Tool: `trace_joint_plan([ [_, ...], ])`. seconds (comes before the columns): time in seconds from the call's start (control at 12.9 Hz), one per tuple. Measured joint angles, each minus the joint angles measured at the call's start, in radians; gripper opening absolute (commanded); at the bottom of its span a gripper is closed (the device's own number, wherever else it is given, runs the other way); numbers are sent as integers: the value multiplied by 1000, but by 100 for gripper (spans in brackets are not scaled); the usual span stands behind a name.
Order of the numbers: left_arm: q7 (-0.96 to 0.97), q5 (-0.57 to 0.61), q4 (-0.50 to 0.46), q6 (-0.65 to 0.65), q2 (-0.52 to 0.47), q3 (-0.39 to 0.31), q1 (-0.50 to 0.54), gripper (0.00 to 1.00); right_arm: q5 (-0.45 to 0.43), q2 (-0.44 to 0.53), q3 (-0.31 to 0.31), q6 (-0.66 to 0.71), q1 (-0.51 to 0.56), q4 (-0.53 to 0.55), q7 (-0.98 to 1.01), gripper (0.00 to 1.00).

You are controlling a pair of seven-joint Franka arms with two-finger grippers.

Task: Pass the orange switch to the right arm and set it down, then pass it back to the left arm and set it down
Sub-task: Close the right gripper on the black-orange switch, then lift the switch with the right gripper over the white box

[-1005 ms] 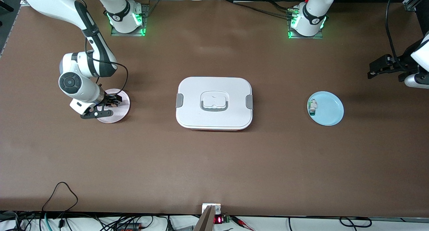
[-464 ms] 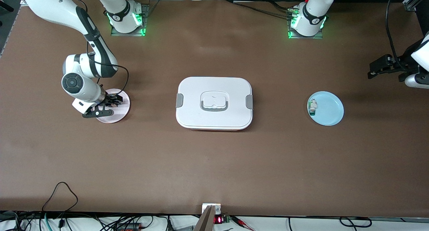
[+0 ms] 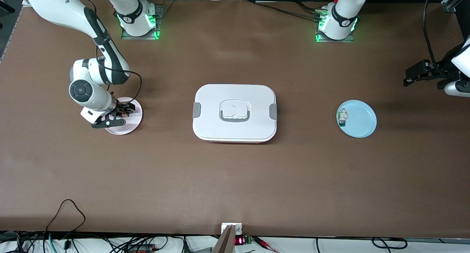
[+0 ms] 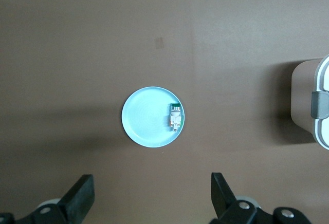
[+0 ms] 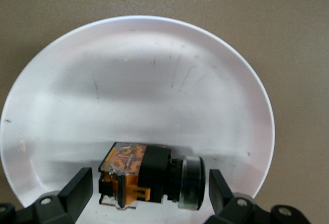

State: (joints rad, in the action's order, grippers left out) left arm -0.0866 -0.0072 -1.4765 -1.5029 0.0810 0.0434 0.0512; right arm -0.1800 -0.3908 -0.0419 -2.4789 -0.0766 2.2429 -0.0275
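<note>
Looking down from the front camera, you have the right pincer (image 3: 118, 113) low over the pink plate (image 3: 133, 121) at the right arm's end of the table (image 3: 235, 179). Its fingers stand spread wide, gripping nothing. In your right wrist view the orange switch (image 5: 149, 175) lies on its side on that plate, near the middle, and sits between the two black fingertips (image 5: 77, 185) without either one touching it. You can see its orange-marked block at one end and a round silver-ringed cap at the other.

Your left pincer (image 3: 413, 75) hangs high over the table edge at the left arm's end, well apart from everything, and its arm waits there. Its fingers are also spread wide and hold nothing; your left wrist view shows both fingertips (image 4: 79, 198) with bare table between them.

The box (image 3: 235, 112) sits in the middle of the table between the two plates, lid on, grey clips at both short ends, grey handle lying flat in its recess. The blue plate (image 3: 361, 120) lies toward the left arm's end, and a small white-and-green component (image 3: 342, 117) rests on it near the rim that faces the box.
</note>
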Motion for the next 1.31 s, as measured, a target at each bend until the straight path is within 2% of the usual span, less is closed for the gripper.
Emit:
trace_joint_plan([
  [0.08, 0, 0, 0, 0, 0, 0, 0, 100, 0, 0, 0, 0, 0, 0, 0, 99],
  [0.31, 0, 0, 0, 0, 0, 0, 1, 100, 0, -5, 0, 0, 0, 0, 1, 51],
  [0.46, 0, 0, 0, 0, 0, 0, 1, 100, -2, -5, 0, 0, -1, 0, 16, 31],
  [0.62, 0, 0, 0, 0, 0, 0, 1, 100, -2, -5, 1, -2, -2, -3, 49, 28],
  [1.01, 0, 0, 0, 0, 0, 0, 1, 100, -2, 26, 24, 9, -2, -25, 57, 28],
  [1.16, 0, 0, 0, 0, 0, 0, 1, 100, 0, 92, 54, 119, -2, -69, 57, 28],
  [1.31, 0, 0, 0, 0, 0, 0, 1, 100, 38, 160, 92, 279, -2, -167, 57, 28],
])
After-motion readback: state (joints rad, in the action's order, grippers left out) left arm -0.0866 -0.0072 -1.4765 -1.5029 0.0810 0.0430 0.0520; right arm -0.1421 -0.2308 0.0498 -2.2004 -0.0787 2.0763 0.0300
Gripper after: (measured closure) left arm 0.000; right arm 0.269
